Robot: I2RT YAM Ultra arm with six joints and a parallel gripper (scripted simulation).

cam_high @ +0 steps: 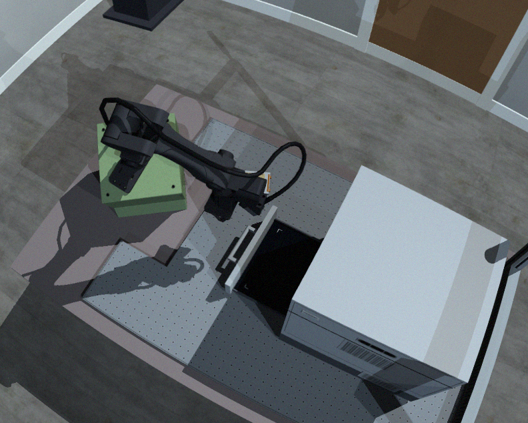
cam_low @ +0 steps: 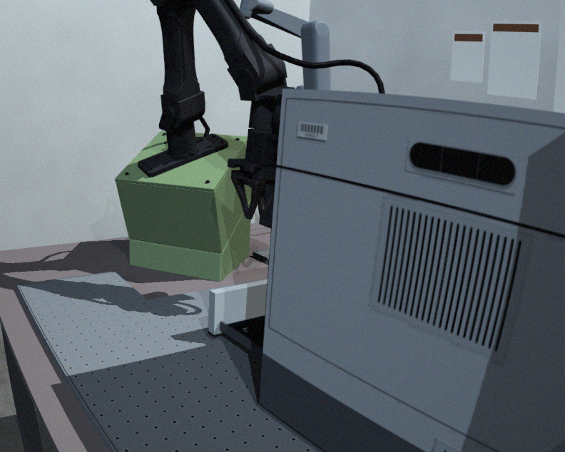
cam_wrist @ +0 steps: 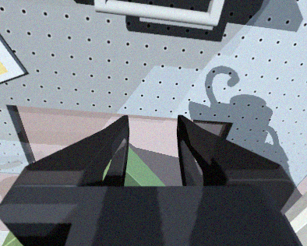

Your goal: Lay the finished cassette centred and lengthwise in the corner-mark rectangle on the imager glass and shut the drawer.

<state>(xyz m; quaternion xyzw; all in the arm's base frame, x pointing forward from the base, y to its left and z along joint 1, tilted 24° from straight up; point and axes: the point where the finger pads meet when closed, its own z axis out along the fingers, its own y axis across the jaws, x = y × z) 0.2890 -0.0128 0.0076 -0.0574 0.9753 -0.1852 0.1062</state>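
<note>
The imager IM (cam_high: pixel 396 264) is a big grey box with its drawer pulled out. The drawer's black glass (cam_high: pixel 281 260) lies bare, with white corner marks showing. Its white front panel (cam_high: pixel 251 249) carries a bar handle (cam_wrist: pixel 160 9). The cassette FINISHED (cam_wrist: pixel 5 66) is a white plate with a yellow patch; only a corner shows at the left edge of the wrist view. A sliver of it (cam_high: pixel 267 181) shows past the arm on the perforated board. My gripper (cam_wrist: pixel 153 123) hangs above the board's edge, in front of the drawer handle, partly open with nothing between the fingers.
The arm's green pedestal (cam_high: pixel 141 176) stands close behind the gripper (cam_low: pixel 254 202). A black cable loops above the wrist. IM's tall body (cam_low: pixel 414 264) blocks the right side. The perforated board lies on a pinkish table.
</note>
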